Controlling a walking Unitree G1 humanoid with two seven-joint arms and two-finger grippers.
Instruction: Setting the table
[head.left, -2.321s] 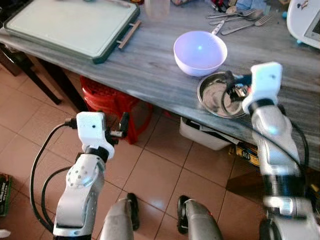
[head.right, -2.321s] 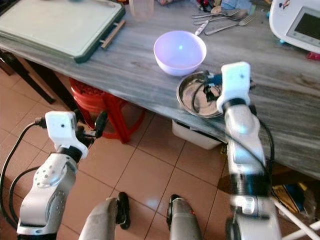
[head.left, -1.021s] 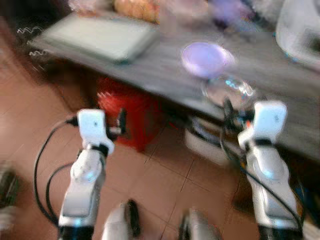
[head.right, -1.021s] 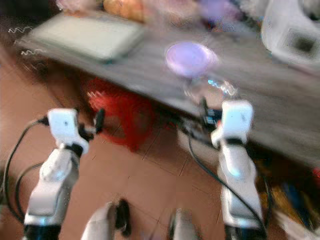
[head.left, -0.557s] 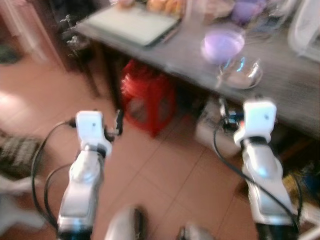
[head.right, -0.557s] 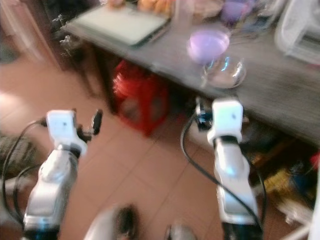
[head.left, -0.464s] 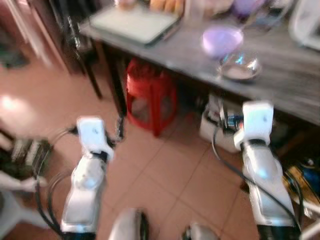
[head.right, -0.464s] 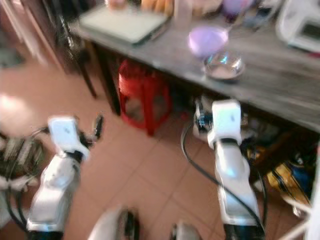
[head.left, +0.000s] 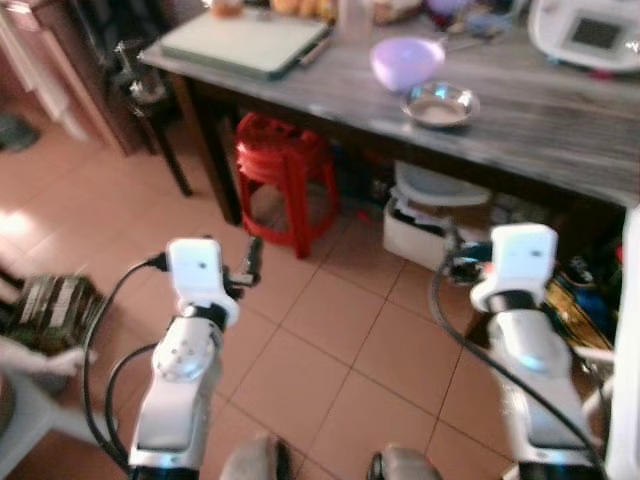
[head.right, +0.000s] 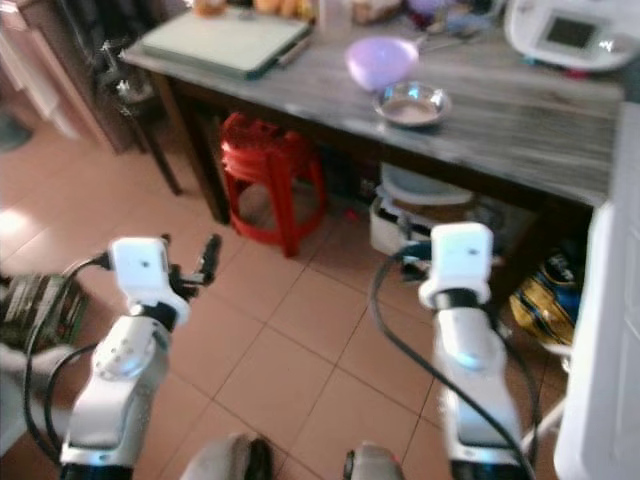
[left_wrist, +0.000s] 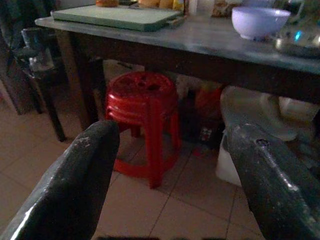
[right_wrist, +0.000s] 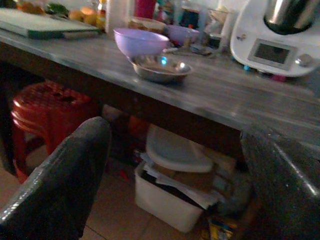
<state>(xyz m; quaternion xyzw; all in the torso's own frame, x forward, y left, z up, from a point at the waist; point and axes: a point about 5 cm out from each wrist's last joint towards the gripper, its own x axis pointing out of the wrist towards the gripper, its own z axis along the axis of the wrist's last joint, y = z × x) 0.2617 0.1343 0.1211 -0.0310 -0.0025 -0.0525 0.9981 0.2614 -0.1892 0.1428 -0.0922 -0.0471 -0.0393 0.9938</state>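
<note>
A lavender bowl stands on the grey wooden table, with a shiny steel bowl just in front of it near the table's edge. Both arms are held at about table height over the tiled floor, well back from the table. My left gripper is open with nothing between its fingers, and it faces the red stool under the table. My right gripper is open and empty too, pointing about level towards the steel bowl and lavender bowl.
A red plastic stool and a white bin sit under the table. A pale green board lies at its left end, a white appliance at its right. A dark chair stands left, a white table edge right.
The whole view has pulled back from the table. The right gripper, which was at the steel bowl, is now away from it and at about table height over the floor; the bowl stays on the table.
</note>
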